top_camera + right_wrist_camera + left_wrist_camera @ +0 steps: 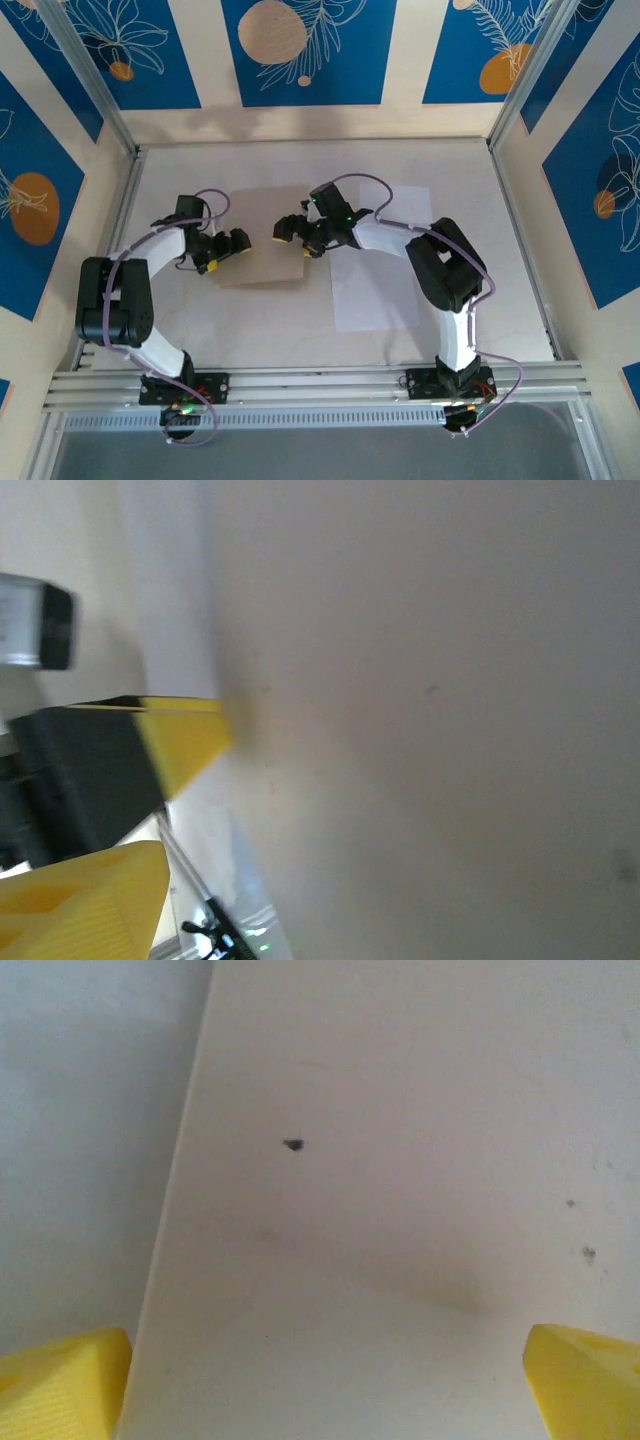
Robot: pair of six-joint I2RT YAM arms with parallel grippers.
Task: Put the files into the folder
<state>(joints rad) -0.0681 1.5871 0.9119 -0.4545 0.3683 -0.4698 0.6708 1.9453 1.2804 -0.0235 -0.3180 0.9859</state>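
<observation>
Left half of the table (300,160): left gripper (226,252) over the folder's left edge, about midway between the far and near table edges. Jaws spread wide, nothing between them. Left wrist view: yellow fingertips (62,1385) sit in the two lower corners, with bare tan card between them. Grey table surface shows left of the card's edge. A small dark speck marks the card.

Middle of the table, a little left of centre: the folder (262,225), tan, its top cover tilted up a little at the right side, its edges slightly skewed to the table edges.

At the folder's right edge: right gripper (294,240), pointing left toward the other gripper. Jaws parted. Right wrist view is blurred. Two yellow fingers (185,738) stand apart at the left of that view, against a broad pale beige surface. Cannot tell whether they touch the card.

Right of centre: the files (380,295), white, flat on the table just beside the folder's right edge and running down toward the near edge. The right arm crosses over their far part. The sheets read as one white patch, so I cannot tell them apart
</observation>
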